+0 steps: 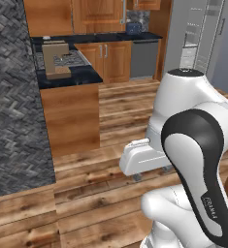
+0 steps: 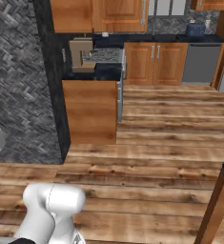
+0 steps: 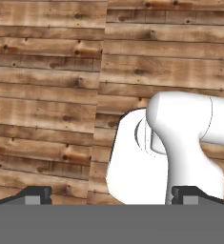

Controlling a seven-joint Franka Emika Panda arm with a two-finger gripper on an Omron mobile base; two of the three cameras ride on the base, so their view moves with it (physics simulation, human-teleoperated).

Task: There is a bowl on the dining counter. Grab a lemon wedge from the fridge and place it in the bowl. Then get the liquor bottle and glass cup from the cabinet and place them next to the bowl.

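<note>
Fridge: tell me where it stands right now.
The fridge stands at the top right of the left base view, its grey door open, just right of the grey dishwasher and the wooden base cabinets along the back wall.

The pincer (image 3: 111, 195) hangs over the plank floor (image 3: 46, 95). A counter (image 1: 69, 77) stands beyond it, with cupboards (image 1: 108, 60) farther behind.

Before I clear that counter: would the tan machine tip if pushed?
Probably not: the tan machine looks boxy with a broad base, so it would likely slide. It looks rigid and bulky, perhaps heavy.
</note>
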